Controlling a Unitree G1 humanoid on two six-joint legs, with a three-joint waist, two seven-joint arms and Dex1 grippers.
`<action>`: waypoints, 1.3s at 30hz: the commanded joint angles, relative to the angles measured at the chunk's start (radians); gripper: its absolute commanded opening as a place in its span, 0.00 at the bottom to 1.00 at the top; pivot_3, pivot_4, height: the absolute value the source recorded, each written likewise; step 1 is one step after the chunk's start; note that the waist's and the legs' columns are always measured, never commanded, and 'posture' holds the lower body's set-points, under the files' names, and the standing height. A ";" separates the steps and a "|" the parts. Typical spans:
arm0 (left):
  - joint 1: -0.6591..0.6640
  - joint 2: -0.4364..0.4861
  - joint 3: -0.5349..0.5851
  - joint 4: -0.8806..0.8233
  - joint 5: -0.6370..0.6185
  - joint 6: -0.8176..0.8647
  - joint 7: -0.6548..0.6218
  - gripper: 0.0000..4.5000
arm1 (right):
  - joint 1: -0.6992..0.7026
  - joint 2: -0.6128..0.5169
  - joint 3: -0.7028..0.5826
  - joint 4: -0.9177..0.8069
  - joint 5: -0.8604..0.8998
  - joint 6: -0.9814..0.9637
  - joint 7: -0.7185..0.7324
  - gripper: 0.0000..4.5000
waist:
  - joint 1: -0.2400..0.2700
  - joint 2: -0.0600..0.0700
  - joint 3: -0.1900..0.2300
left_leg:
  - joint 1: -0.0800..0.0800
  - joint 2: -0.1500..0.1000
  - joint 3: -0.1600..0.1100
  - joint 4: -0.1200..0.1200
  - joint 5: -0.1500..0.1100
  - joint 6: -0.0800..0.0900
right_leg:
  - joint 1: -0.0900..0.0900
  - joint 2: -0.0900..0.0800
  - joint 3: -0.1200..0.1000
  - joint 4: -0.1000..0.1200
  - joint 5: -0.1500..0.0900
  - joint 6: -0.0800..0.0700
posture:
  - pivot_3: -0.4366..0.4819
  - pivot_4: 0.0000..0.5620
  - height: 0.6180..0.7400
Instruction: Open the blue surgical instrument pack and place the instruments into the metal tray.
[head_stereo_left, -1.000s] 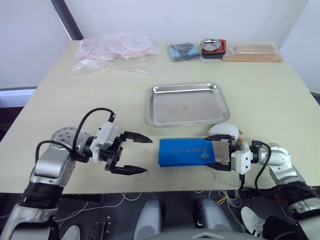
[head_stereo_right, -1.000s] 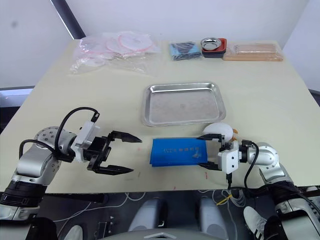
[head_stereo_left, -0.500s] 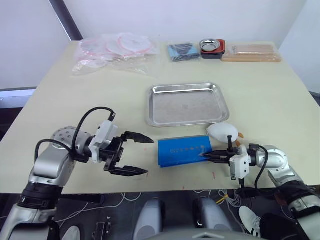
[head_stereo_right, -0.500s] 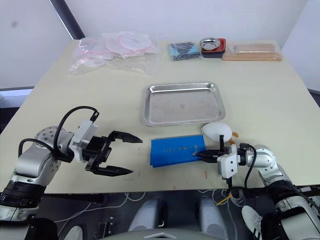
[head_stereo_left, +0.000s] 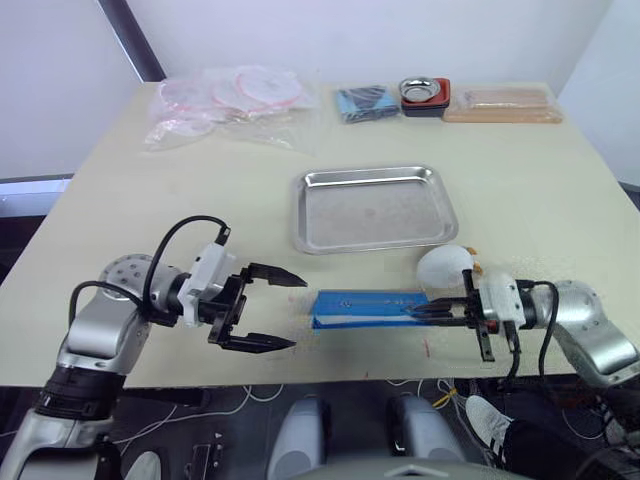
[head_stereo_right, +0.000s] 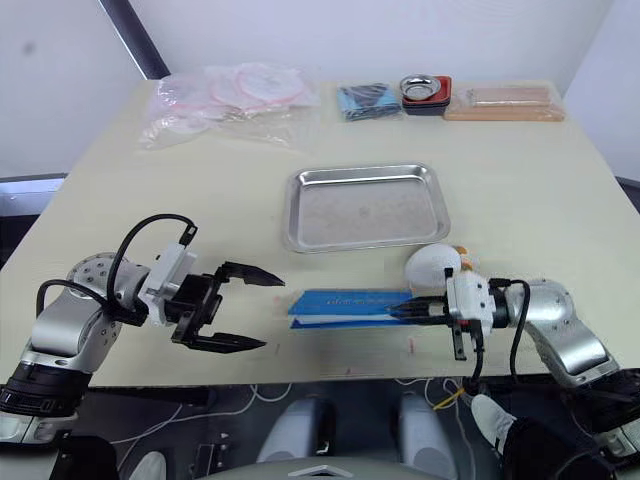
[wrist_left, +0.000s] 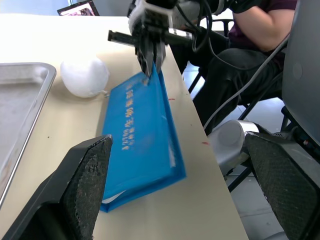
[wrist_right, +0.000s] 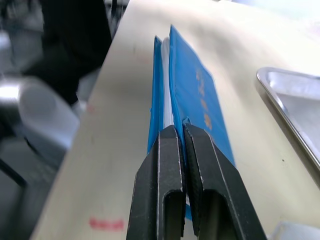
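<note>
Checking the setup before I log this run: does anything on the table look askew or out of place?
Only the bright blue flat instrument pack: the right gripper is shut on its edge and has it tipped up on its side rather than flat. The shiny rectangular steel tray sits square and holds nothing. The left gripper is open, apart from the pack.

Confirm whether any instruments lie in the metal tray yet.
No, the metal tray holds nothing; the blue pack sits in front of it.

1. Left arm bent at the near left, left gripper (head_stereo_left: 268, 311) pointing toward the right, two black fingers (head_stereo_left: 277, 276) spread wide, holding nothing
2. Right arm reaching in from the near right, right gripper (head_stereo_left: 422, 312) level, fingers pressed together on the blue surgical instrument pack (head_stereo_left: 366, 307)
</note>
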 joint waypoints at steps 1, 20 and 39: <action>-0.003 0.000 0.024 -0.011 0.000 -0.019 -0.017 1.00 | -0.054 -0.047 -0.065 -0.074 0.172 0.342 -0.010 0.02 | 0.002 0.000 0.000 | -0.001 0.000 0.000 0.000 0.000 0.000 | 0.000 0.001 0.000 0.000 0.000 0.001 | 0.48 0.27 1.00; -0.143 -0.147 0.029 0.229 0.031 -0.023 0.070 1.00 | -0.265 0.125 -0.108 0.165 0.042 0.523 0.089 0.02 | 0.000 0.000 0.000 | -0.004 0.000 0.000 0.000 0.000 0.000 | -0.002 0.004 -0.001 0.000 0.003 0.002 | 0.48 0.27 1.00; -0.257 -0.335 -0.055 0.462 0.141 -0.116 0.021 0.82 | -0.272 0.168 -0.132 0.197 -0.050 0.503 0.111 0.00 | -0.001 0.000 0.000 | -0.004 0.000 0.000 0.000 0.000 0.000 | -0.002 0.004 -0.001 0.000 0.003 0.002 | 0.48 0.27 1.00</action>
